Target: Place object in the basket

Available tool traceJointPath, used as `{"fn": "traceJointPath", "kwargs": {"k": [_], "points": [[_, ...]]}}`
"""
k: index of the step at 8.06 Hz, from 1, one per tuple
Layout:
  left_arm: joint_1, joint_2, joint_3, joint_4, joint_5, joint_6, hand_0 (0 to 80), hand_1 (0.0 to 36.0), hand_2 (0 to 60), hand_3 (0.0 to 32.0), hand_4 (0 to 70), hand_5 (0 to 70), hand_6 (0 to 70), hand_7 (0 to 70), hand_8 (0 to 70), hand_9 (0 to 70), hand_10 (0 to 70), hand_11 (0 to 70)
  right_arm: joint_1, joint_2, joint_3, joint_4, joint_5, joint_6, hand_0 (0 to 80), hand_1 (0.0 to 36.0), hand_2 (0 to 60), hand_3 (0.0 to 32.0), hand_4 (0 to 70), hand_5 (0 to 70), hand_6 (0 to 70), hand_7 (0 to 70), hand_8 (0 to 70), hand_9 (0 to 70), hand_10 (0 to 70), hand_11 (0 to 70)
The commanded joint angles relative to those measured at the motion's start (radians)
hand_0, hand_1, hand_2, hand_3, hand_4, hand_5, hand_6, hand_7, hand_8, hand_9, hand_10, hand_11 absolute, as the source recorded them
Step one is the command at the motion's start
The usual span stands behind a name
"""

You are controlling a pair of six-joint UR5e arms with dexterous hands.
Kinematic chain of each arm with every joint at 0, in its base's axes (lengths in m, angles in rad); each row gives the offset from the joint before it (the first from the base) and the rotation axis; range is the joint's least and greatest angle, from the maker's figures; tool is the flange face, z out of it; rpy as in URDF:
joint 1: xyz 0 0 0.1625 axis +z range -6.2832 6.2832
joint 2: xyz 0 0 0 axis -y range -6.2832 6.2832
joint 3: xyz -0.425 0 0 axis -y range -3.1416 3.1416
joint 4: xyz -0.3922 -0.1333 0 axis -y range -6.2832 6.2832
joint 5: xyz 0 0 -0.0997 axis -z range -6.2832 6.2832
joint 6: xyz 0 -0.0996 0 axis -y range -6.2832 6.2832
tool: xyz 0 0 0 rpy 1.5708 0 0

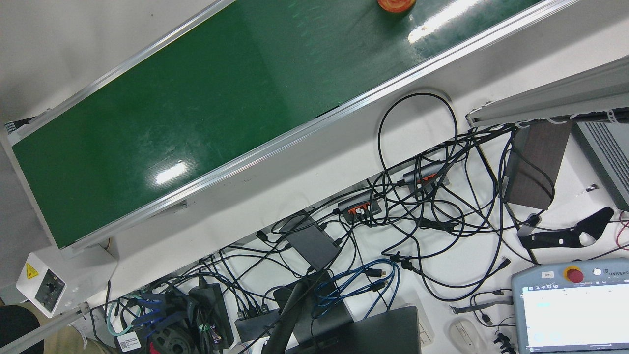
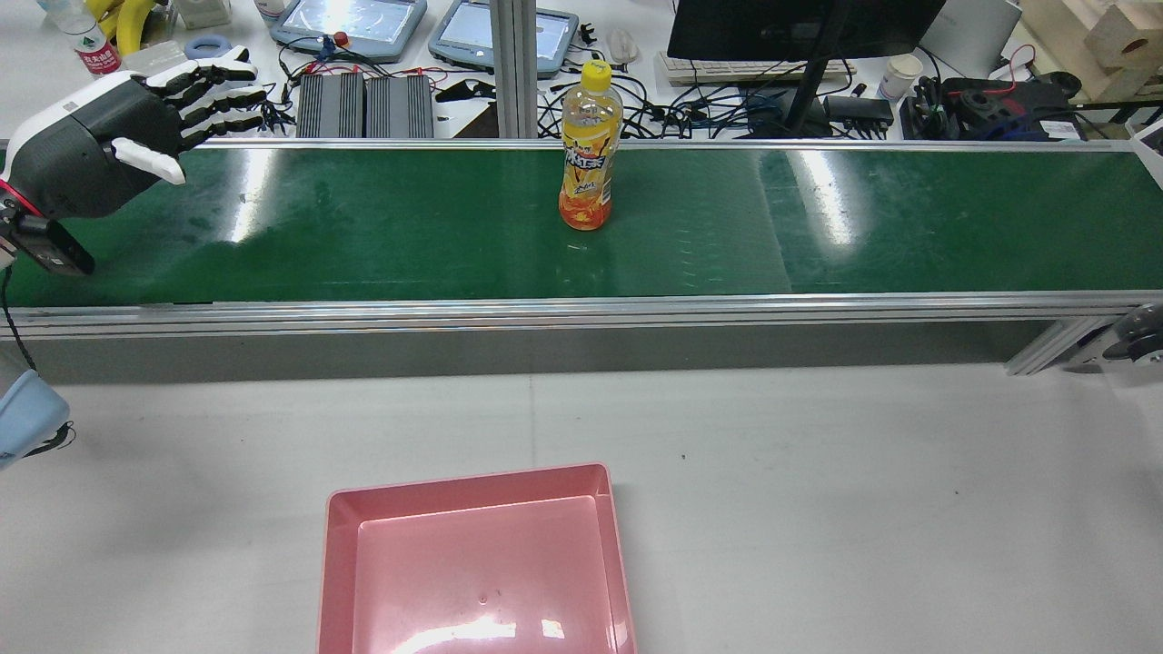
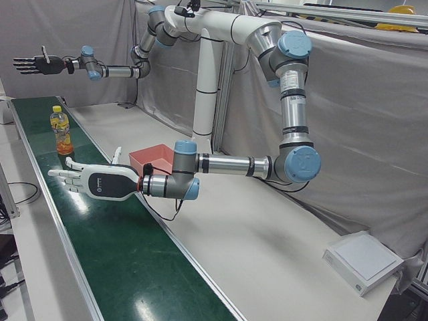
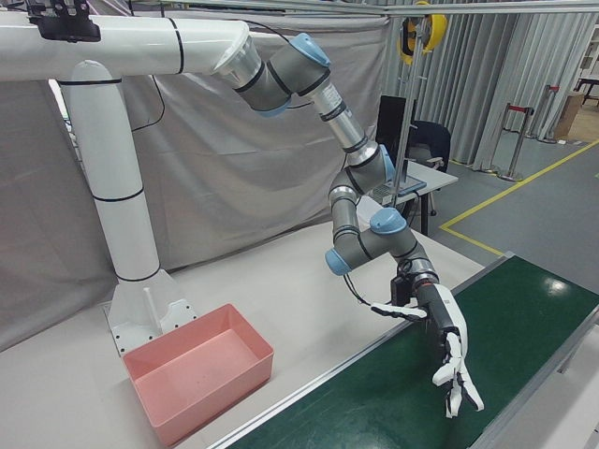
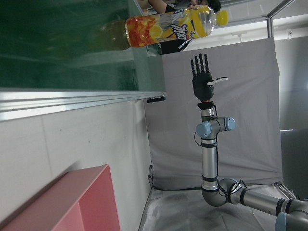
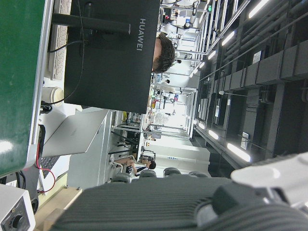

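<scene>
Overhead lights are glaring off the green conveyor belt point(image 2: 363, 227), grey curtains hanging behind.
Upright mid-belt, the juice bottle point(image 2: 590, 150) is standing; left hand point(image 2: 100, 136) and right hand point(image 3: 37, 64) are hovering spread, the pink basket point(image 2: 472, 490) sitting on the white table point(image 2: 863, 500).

we saw the green belt point(image 3: 107, 261) running along the left of the left-front view. a bottle point(image 3: 61, 132) of orange drink stood upright on it. the near hand point(image 3: 93, 180) hovered flat over the belt, fingers spread, holding nothing. the far hand point(image 3: 37, 65) was raised high, also spread and empty. the pink basket point(image 3: 148, 157) sat on the white table point(image 3: 267, 254) behind the near arm.
</scene>
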Motion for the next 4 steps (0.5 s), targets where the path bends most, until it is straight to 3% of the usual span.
{"fn": "traceJointPath", "kwargs": {"k": [1, 4], "points": [[0.000, 0.000, -0.001, 0.000, 0.000, 0.000, 51.0, 9.3, 0.0, 4.8, 14.6, 26.7, 2.8, 1.8, 11.4, 12.0, 9.4, 14.7, 0.000, 0.000, -0.001, 0.000, 0.000, 0.000, 0.0, 0.0, 0.0, 0.0, 0.0, 0.0, 0.0, 0.0, 0.0, 0.0, 0.0, 0.0], [0.000, -0.002, -0.001, 0.000, 0.002, 0.000, 50.7, 9.2, 0.0, 5.0, 14.6, 26.7, 2.9, 1.9, 11.4, 12.0, 9.5, 14.8, 0.000, 0.000, -0.001, 0.000, 0.000, 0.000, 0.0, 0.0, 0.0, 0.0, 0.0, 0.0, 0.0, 0.0, 0.0, 0.0, 0.0, 0.0]]}}
